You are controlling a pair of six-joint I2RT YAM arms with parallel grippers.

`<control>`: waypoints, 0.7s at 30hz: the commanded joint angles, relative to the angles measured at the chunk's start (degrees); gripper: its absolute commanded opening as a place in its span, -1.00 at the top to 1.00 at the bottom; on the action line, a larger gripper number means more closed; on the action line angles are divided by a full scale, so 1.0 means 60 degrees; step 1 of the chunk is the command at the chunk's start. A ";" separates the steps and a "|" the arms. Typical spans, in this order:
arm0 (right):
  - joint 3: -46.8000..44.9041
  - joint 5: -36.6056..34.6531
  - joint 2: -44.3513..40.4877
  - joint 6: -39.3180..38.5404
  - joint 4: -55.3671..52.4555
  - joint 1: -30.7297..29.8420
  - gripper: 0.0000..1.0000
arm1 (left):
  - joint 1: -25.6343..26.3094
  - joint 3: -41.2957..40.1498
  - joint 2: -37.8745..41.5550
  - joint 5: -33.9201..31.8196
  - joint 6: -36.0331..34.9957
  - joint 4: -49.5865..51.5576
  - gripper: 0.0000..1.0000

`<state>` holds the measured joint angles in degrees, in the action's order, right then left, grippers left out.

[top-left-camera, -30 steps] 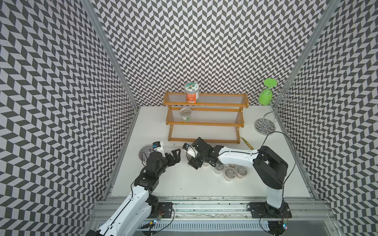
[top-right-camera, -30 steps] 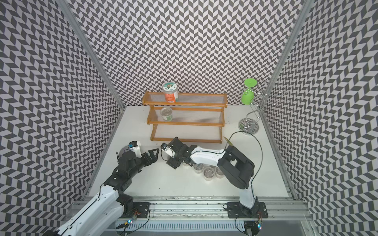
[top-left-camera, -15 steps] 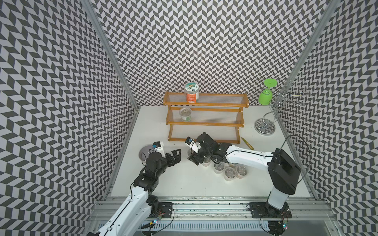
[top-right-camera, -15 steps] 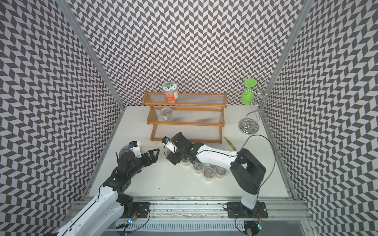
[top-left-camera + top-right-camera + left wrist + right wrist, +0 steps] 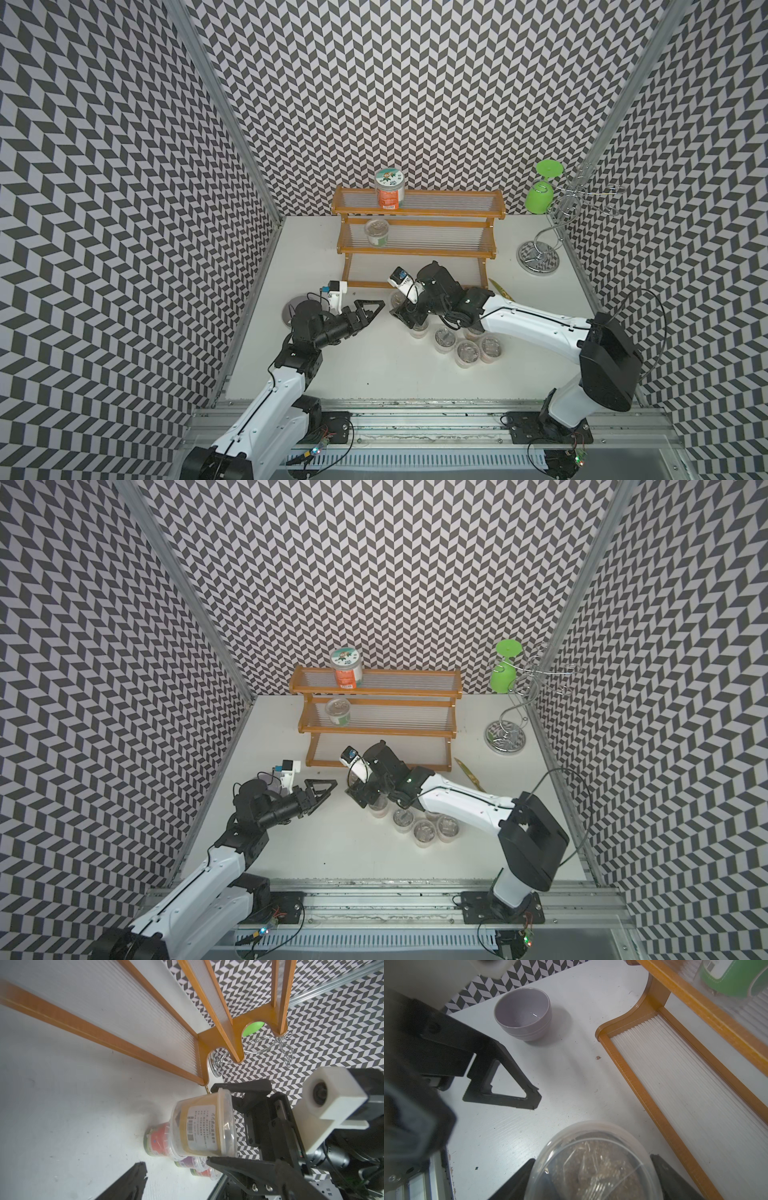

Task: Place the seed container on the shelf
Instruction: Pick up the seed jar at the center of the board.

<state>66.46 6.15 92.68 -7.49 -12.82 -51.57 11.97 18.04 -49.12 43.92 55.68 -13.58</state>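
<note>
The seed container is a clear tub with a yellow-brown fill and a white label. My right gripper is shut on it just under its lid. It hangs tilted above the table, in front of the bottom tier of the shelf, whose orange-brown frame also shows in both wrist views. In both top views my left gripper stands open and holds nothing, a short way left of the held tub. One of its fingers shows in the left wrist view.
Several small tubs cluster on the table under the right arm. A tall orange-labelled jar stands on the top tier and a small tub on the middle one. A purple bowl sits at the left, a chrome wire stand with a green cup at the back right.
The right arm's elbow has swung out to the right and its gripper has risen a little with the tub. The left gripper has risen a little and moved toward the middle.
</note>
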 commanded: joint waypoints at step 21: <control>0.0291 0.0937 0.0187 -0.0280 0.0291 -0.0033 -0.67 | 0.0884 0.1044 -0.3041 0.0559 0.1388 -0.1874 -0.99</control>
<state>66.48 10.72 93.17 -8.60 -12.88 -51.57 16.91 24.03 -66.96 47.05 62.70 -21.15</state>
